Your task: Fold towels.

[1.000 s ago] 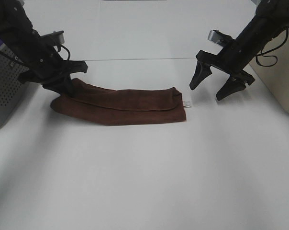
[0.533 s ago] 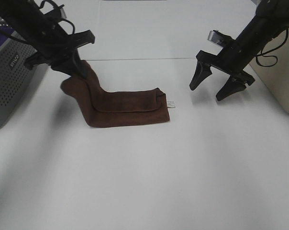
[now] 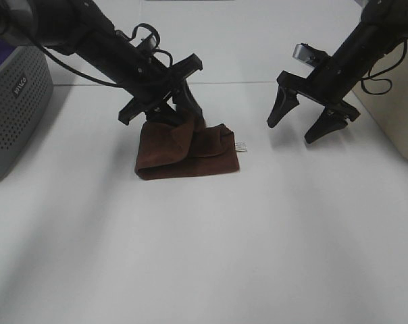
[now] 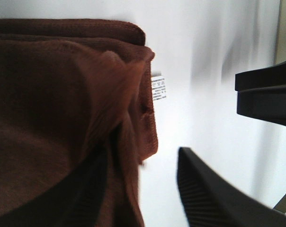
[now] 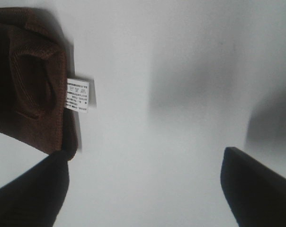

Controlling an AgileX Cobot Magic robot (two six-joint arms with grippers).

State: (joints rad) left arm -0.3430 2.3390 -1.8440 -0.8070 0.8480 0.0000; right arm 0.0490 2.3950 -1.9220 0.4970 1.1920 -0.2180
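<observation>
A brown towel [image 3: 187, 154] lies on the white table, its left end folded over onto the right part into a short thick bundle. Its white label [image 3: 242, 146] sticks out at the right edge. My left gripper [image 3: 180, 116] hovers right over the bundle, where a peak of cloth still stands up. In the left wrist view the towel [image 4: 62, 118] drapes against one finger, and the left gripper's [image 4: 143, 163] jaws stand apart with brown cloth between them. My right gripper [image 3: 292, 130] is open and empty, to the right of the towel. The right wrist view shows the towel's end [image 5: 34, 90] and label [image 5: 79, 96].
A grey perforated basket [image 3: 15, 115] stands at the left edge. A beige box [image 3: 401, 101] stands at the far right behind the right arm. The white table [image 3: 211, 250] runs bare toward the near edge.
My left gripper has carried the towel's left end up and over to the right, folding it onto the right half. Its jaws now stand apart. The right arm has not moved.
</observation>
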